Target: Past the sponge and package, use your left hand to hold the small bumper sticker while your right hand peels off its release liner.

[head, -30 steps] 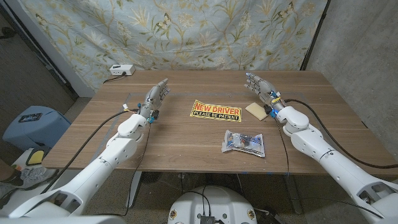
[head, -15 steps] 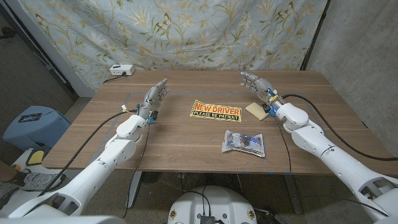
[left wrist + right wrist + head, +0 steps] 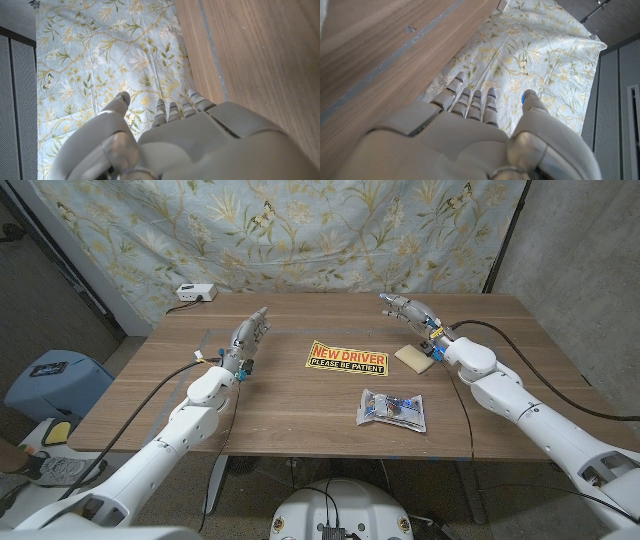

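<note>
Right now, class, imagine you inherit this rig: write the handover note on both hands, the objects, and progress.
Left hand: open, holding nothing, left of the yellow rectangular NEW DRIVER bumper sticker.
Right hand: open, holding nothing, above the table's far right.
Sticker lies on the wooden table; tan sponge to its right; clear plastic package nearer the robot.
Done: nothing. Left: hold sticker, peel liner.

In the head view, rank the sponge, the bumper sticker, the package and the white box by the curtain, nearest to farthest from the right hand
From the right hand:
1. Sponge, just beside it.
2. Bumper sticker, table middle.
3. Package, toward the front edge.
4. White box, far left corner.
</note>
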You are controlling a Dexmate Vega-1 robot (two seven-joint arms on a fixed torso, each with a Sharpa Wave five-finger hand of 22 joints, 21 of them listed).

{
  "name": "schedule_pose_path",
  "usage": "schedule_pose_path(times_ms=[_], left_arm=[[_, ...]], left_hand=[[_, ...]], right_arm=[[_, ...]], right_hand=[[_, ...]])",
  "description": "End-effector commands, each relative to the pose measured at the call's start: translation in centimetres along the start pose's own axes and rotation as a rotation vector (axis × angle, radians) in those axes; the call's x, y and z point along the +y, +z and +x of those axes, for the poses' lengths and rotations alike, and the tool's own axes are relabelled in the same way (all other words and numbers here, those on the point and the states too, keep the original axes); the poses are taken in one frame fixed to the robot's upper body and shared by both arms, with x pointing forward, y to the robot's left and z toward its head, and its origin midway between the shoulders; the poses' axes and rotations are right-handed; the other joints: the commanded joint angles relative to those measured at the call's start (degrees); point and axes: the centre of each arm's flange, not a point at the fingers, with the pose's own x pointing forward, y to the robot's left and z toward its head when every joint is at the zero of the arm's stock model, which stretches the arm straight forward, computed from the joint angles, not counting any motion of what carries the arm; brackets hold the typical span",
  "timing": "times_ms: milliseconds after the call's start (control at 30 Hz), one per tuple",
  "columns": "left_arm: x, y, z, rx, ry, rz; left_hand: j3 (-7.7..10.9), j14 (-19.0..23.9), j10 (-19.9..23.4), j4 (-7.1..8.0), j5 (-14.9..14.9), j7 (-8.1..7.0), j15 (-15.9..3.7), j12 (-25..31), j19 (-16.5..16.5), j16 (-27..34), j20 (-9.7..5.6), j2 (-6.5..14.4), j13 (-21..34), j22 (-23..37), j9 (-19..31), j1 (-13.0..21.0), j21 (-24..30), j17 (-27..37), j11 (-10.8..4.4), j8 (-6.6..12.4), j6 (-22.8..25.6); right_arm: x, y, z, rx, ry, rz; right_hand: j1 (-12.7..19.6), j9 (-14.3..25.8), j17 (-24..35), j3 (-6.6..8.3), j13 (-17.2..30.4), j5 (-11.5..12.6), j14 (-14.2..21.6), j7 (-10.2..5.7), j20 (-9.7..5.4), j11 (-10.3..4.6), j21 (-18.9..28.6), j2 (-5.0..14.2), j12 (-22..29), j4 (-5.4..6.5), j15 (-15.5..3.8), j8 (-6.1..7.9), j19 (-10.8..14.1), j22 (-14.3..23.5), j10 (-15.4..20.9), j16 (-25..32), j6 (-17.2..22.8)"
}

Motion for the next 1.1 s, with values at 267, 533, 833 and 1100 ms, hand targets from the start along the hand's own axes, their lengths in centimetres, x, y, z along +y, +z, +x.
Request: schedule_pose_path(times_ms=[267, 533, 833, 1100], left_arm=[[0.9, 0.2, -0.6, 0.000, 0.012, -0.001], [1.0, 0.1, -0.6, -0.002, 0.016, -0.004], [1.2, -0.2, -0.8, 0.000, 0.028, -0.010], [1.3, -0.3, -1.0, -0.004, 0.032, -0.014]], left_hand=[[-0.01, -0.14, 0.15, -0.62, 0.52, 0.04, 0.52, 0.21, 0.21, -0.17, 0.32, -0.28, 0.08, 0.21, 0.08, 0.75, -0.36, 0.17, 0.36, 0.21, 0.76], [-0.07, -0.09, 0.38, -0.80, 0.54, 0.19, 0.53, 0.26, 0.29, -0.17, 0.34, -0.31, 0.08, 0.21, 0.09, 0.76, -0.51, 0.17, 0.44, 0.19, 0.91], [-0.11, 0.04, 0.60, -0.96, 0.55, 0.34, 0.57, 0.31, 0.45, -0.13, 0.38, -0.32, 0.09, 0.22, 0.10, 0.78, -0.61, 0.17, 0.37, 0.18, 1.08], [-0.12, 0.04, 0.69, -1.10, 0.57, 0.45, 0.59, 0.31, 0.58, -0.14, 0.34, -0.31, 0.10, 0.22, 0.11, 0.81, -0.69, 0.17, 0.38, 0.19, 1.27]], right_arm=[[-0.1, 1.5, 2.7, -0.007, 0.098, -0.226], [0.2, 2.6, 3.7, -0.010, 0.150, -0.352], [1.0, 3.2, 4.4, -0.013, 0.201, -0.451], [1.4, 3.4, 5.4, -0.018, 0.238, -0.513]], right_hand=[[-0.01, 0.34, -0.35, -0.05, 0.31, -0.14, 0.34, -1.20, 0.93, 0.04, -0.67, -0.37, 0.41, -0.77, 1.00, 0.53, -0.09, 0.14, -0.89, 0.64, 0.81], [0.55, 0.47, -0.75, 0.05, 0.44, -0.07, 0.24, -0.96, 1.86, 0.08, -0.86, -0.55, 0.44, -1.57, 1.48, 0.91, -0.15, 0.15, -1.68, 0.71, 1.95], [2.31, 0.54, -1.42, 0.50, 0.56, 0.03, -0.81, -1.35, 2.08, 2.10, -1.32, -1.00, -0.42, -3.18, 1.80, 1.31, -0.83, 0.14, -6.47, 0.42, 3.99], [2.88, 0.54, -1.58, 0.62, 0.58, 0.02, -1.98, -2.42, 2.16, 2.72, -1.61, -1.10, -0.40, -3.52, 2.14, 1.23, -1.70, 0.14, -8.03, 0.17, 4.39]])
